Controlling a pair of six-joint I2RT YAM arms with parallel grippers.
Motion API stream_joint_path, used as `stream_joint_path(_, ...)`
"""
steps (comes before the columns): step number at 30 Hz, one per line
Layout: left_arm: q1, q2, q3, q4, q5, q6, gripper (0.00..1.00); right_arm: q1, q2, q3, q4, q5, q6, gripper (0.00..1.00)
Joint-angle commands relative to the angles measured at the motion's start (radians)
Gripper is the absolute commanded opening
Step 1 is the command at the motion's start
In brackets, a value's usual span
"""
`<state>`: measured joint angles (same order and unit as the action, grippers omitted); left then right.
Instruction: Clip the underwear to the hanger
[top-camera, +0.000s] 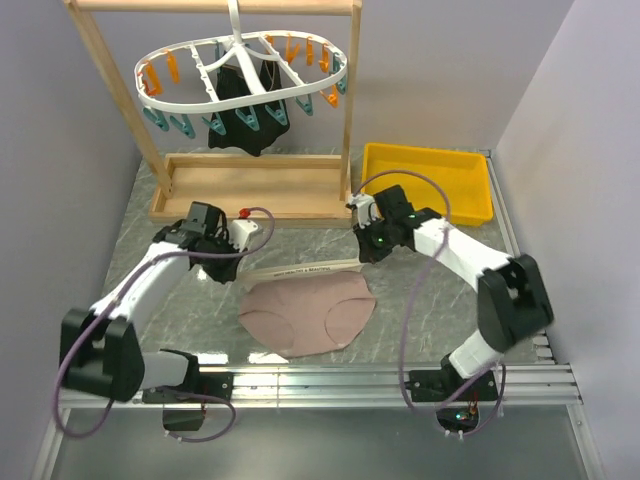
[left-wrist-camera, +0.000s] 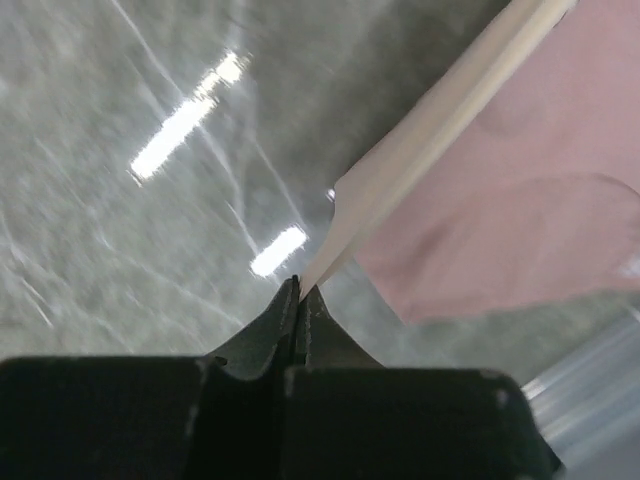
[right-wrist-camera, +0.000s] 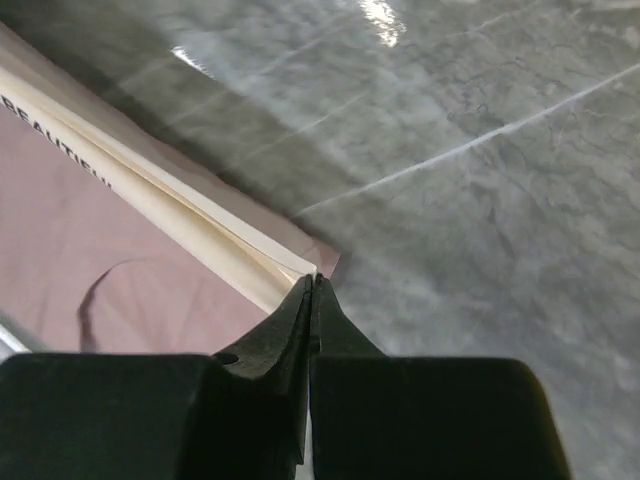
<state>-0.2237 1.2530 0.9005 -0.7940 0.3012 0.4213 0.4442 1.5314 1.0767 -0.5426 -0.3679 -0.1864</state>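
The pink underwear (top-camera: 305, 312) lies on the grey table, its beige waistband stretched along the far edge between my two grippers. My left gripper (top-camera: 240, 262) is shut on the left end of the waistband (left-wrist-camera: 420, 140). My right gripper (top-camera: 362, 258) is shut on the right corner of the waistband (right-wrist-camera: 200, 215). The white oval hanger (top-camera: 240, 62) with orange and teal clothespins hangs from the wooden rack at the back, well above and behind both grippers. A black garment (top-camera: 245, 110) is clipped to it.
The wooden frame rack (top-camera: 250, 185) stands behind the underwear, its base tray just past the grippers. A yellow bin (top-camera: 430, 180) sits at the back right. An aluminium rail (top-camera: 380, 382) runs along the near edge.
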Motion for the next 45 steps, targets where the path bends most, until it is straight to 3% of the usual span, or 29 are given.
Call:
stream_joint_path(1, 0.003, 0.101, -0.009, 0.252, -0.103, -0.026, 0.01, -0.018, 0.122, 0.038, 0.161, 0.109, 0.041, 0.0)
stream_joint_path(6, 0.006, 0.304, 0.031, 0.369, -0.108, -0.052, 0.01, -0.044, 0.281, 0.12, 0.204, 0.149, 0.09, 0.0)
stream_joint_path(12, 0.004, 0.375, 0.029, 0.463, -0.109, -0.088, 0.0, -0.058, 0.328, 0.189, 0.207, 0.202, 0.133, 0.0)
stream_joint_path(13, 0.004, 0.376, 0.032, 0.47, -0.108, -0.095, 0.01, -0.056, 0.332, 0.201, 0.199, 0.208, 0.139, 0.01)
stream_joint_path(14, 0.004, 0.376, 0.035, 0.475, -0.111, -0.098, 0.01, -0.058, 0.341, 0.216, 0.184, 0.21, 0.14, 0.14)
stream_joint_path(17, 0.004, 0.359, 0.069, 0.435, -0.097, -0.087, 0.2, -0.056, 0.357, 0.265, 0.095, 0.204, 0.145, 0.52)
stream_joint_path(18, 0.006, 0.338, 0.077, 0.417, -0.085, -0.081, 0.3, -0.056, 0.334, 0.262, 0.084, 0.189, 0.142, 0.6)
stream_joint_path(22, 0.007, 0.217, 0.081, 0.311, 0.011, -0.024, 0.48, -0.058, 0.227, 0.226, 0.02, 0.117, 0.104, 0.63)
stream_joint_path(27, 0.011, -0.048, 0.028, 0.181, 0.102, 0.053, 0.86, -0.061, 0.02, 0.189, -0.052, 0.098, 0.071, 0.67)
stream_joint_path(29, 0.011, -0.172, 0.014, 0.141, 0.122, 0.057, 0.9, -0.07, -0.078, 0.189, -0.077, 0.109, 0.042, 0.73)
stream_joint_path(30, 0.012, -0.211, 0.015, 0.097, 0.148, 0.054, 0.99, -0.085, -0.111, 0.192, -0.086, 0.113, 0.032, 0.77)
stream_joint_path(33, 0.012, -0.338, 0.035, 0.014, 0.2, 0.047, 0.99, -0.119, -0.213, 0.224, -0.114, 0.161, -0.01, 0.8)
stream_joint_path(36, 0.012, -0.441, 0.054, 0.025, 0.194, -0.056, 0.99, -0.145, -0.311, 0.232, -0.076, 0.178, -0.012, 0.84)
stream_joint_path(41, 0.012, -0.556, 0.064, 0.197, 0.047, -0.395, 0.99, -0.148, -0.441, 0.226, 0.048, 0.147, 0.056, 0.88)
stream_joint_path(42, 0.012, -0.567, 0.072, 0.214, 0.024, -0.453, 0.99, -0.147, -0.454, 0.224, 0.07, 0.142, 0.061, 0.93)
stream_joint_path(45, 0.011, -0.587, 0.123, 0.274, -0.022, -0.533, 0.99, -0.147, -0.502, 0.203, 0.18, 0.12, 0.064, 0.97)
